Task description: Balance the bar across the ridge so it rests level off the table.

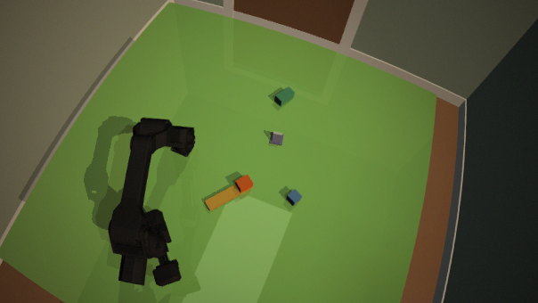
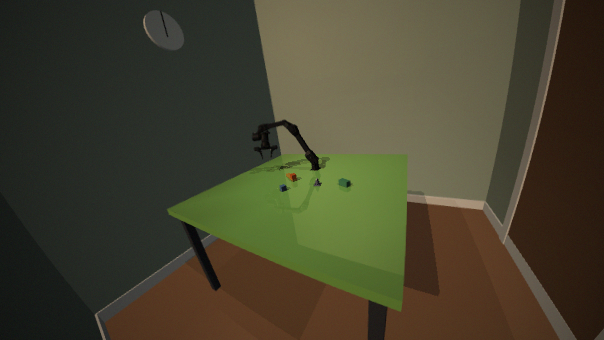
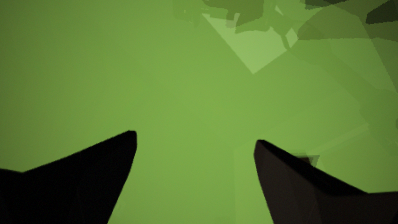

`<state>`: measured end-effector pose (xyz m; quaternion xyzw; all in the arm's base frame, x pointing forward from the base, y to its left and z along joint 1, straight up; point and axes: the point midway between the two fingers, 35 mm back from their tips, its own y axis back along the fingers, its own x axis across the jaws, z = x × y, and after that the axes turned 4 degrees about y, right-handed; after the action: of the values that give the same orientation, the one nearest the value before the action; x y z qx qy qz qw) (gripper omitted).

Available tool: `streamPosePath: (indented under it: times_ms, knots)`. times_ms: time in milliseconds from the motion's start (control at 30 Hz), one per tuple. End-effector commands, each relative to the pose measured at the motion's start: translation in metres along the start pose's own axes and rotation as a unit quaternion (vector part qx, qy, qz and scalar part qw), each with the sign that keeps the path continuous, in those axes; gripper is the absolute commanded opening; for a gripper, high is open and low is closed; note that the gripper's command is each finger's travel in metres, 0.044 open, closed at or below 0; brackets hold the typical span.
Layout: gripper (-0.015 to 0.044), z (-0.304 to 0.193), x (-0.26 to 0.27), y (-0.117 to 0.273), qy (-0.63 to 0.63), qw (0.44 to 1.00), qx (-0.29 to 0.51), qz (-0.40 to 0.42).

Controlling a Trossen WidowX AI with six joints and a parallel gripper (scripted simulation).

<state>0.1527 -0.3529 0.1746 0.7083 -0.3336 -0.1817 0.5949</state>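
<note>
The bar (image 1: 221, 199) lies on the green table, orange-yellow, with a red-orange block (image 1: 244, 184) (image 2: 293, 177) at one end. The ridge (image 1: 276, 138) (image 2: 317, 183) is a small grey-purple wedge standing apart from the bar, with nothing on it. My gripper (image 1: 169, 255) (image 2: 267, 157) (image 3: 196, 143) is open and empty, high above the table and to the side of the bar, away from the ridge. In the wrist view only green surface shows between the fingers; a small dark reddish patch beside the right finger is too hidden to identify.
A green block (image 1: 284, 96) (image 2: 344, 183) lies beyond the ridge from the bar. A small blue cube (image 1: 294, 197) (image 2: 283, 188) lies near the bar's red end. The arm's base stands on the table (image 1: 356, 156) (image 2: 345, 225). Walls stand around the table.
</note>
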Motion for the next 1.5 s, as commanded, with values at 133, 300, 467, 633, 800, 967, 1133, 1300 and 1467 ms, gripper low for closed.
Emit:
streamPosePath:
  times_ms: [133,300,467,633,800,967,1133,1300,1467]
  knots:
    - [0.0315,-0.04,-0.009,-0.005,0.008,1.0,-0.017,-0.02]
    - [0.0315,-0.066,-0.015,-0.011,0.016,0.999,-0.024,-0.031]
    - [0.0315,-0.091,-0.024,-0.017,0.024,0.998,-0.032,-0.041]
    - [0.0315,-0.113,-0.035,-0.023,0.033,0.997,-0.041,-0.05]
    - [0.0315,-0.134,-0.048,-0.028,0.041,0.996,-0.051,-0.057]
    - [0.0315,-0.153,-0.062,-0.034,0.05,0.995,-0.061,-0.063]
    - [0.0315,-0.169,-0.078,-0.04,0.059,0.993,-0.071,-0.067]
    - [0.0315,-0.184,-0.094,-0.046,0.068,0.992,-0.082,-0.07]
    - [0.0315,-0.196,-0.112,-0.051,0.077,0.99,-0.092,-0.071]
